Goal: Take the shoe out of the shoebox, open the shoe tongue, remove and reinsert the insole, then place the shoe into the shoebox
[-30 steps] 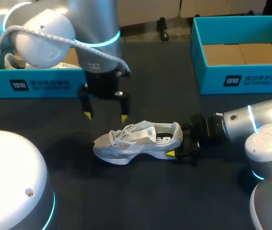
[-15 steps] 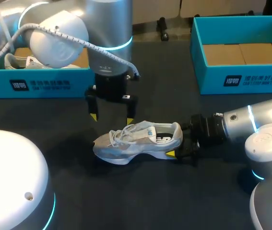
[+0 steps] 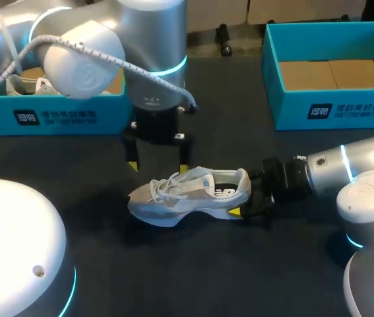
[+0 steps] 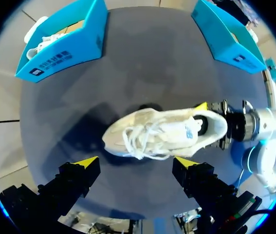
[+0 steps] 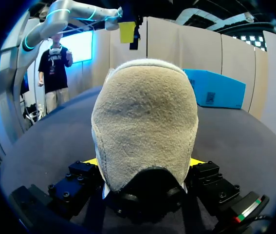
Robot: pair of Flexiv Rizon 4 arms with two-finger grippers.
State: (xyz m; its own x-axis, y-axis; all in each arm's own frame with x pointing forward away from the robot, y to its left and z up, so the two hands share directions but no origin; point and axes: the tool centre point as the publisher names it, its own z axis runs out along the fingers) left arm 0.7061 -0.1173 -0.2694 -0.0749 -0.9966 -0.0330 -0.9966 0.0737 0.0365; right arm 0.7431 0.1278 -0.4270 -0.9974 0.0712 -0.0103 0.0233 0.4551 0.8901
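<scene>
Judging by the layout, step one is done: the shoe (image 3: pixel 190 195) sits upright on the table (image 3: pixel 173 264), outside the shoebox (image 3: pixel 345 109), which stands well beyond its toe. The right gripper (image 3: pixel 247 197) clamps the heel from both sides. The left gripper (image 3: pixel 157 166) hangs just above the laces (image 3: pixel 167 185), fingers spread, holding nothing. Opening the tongue, pulling and refitting the insole, and reboxing remain.
</scene>
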